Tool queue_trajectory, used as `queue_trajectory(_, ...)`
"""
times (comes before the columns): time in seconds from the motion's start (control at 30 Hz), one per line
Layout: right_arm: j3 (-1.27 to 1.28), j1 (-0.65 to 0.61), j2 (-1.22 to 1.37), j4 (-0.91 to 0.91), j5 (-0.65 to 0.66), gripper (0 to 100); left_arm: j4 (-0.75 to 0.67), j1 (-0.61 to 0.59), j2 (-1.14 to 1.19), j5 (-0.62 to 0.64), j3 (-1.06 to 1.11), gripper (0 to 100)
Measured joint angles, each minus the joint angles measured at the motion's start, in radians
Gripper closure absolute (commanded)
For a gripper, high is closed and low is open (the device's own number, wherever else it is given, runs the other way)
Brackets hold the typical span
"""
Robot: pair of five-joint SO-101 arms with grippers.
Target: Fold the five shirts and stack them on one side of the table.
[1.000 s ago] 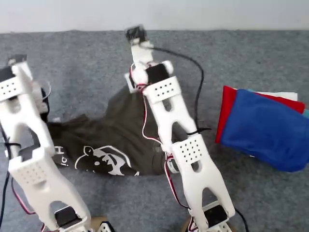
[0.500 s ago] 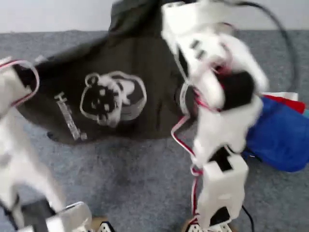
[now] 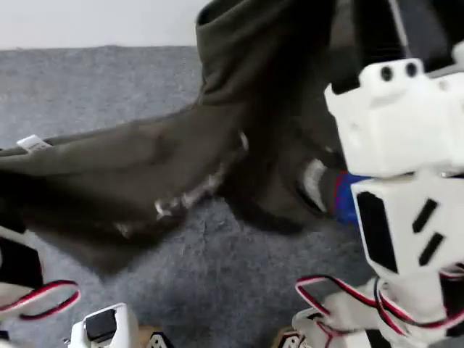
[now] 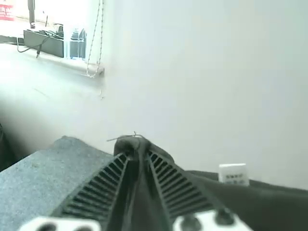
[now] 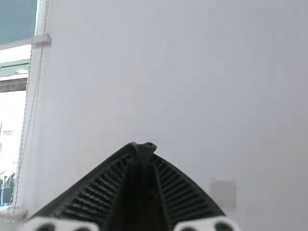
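The dark olive shirt point(image 3: 239, 109) is hanging in the air above the table, spreading across the high view from the 9 o'clock edge up to about 1 o'clock. Its cloth is sagging in loose folds through the middle, and a pale print is showing faintly along one crease. The grey table point(image 3: 109, 80) is lying beneath it, showing at 10 o'clock and again at 6 o'clock.

The right arm point(image 3: 402, 123) is standing tall at 3 o'clock, its white housing rising in front of the shirt, with red and white wires looping at its base near 5 o'clock. The left arm point(image 3: 29, 290) is showing low at 8 o'clock, under the shirt's hanging edge.

In the left wrist view, the left gripper point(image 4: 137, 154) is pointing toward a pale wall point(image 4: 216, 72), its ribbed fingers pressing together on a pinch of the shirt, whose cloth is trailing off toward the white tag point(image 4: 233, 173). In the right wrist view, the right gripper point(image 5: 139, 159) is clamping a small tuft of the same dark cloth between closed fingers.

A blue shirt point(image 3: 350, 206) is peeking out at 4 o'clock from the centre, between the hanging shirt and the right arm, with a thin red edge point(image 3: 336, 190) touching it. The white tag is sitting at 9 o'clock.
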Motion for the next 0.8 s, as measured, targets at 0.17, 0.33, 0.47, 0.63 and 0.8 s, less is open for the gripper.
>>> queue_trajectory(0.17,0.31,-0.002,0.02,-0.153,0.0,99.1,-0.037,0.0,-0.002,0.0,0.107,99)
queue_trajectory(0.33,0.486,0.005,0.253,-0.242,0.003,99.1,-0.264,0.0,0.037,0.0,0.448,99)
queue_trajectory(0.47,0.491,0.002,0.505,-0.339,0.005,99.1,-0.628,-0.002,0.199,0.005,0.773,99)
queue_trajectory(0.63,0.339,0.009,0.799,-0.362,0.005,99.1,-1.073,-0.02,0.473,0.028,0.833,99)
queue_trajectory(0.8,0.034,0.012,0.95,-0.236,0.005,99.1,-1.007,-0.029,0.615,0.034,0.652,99)
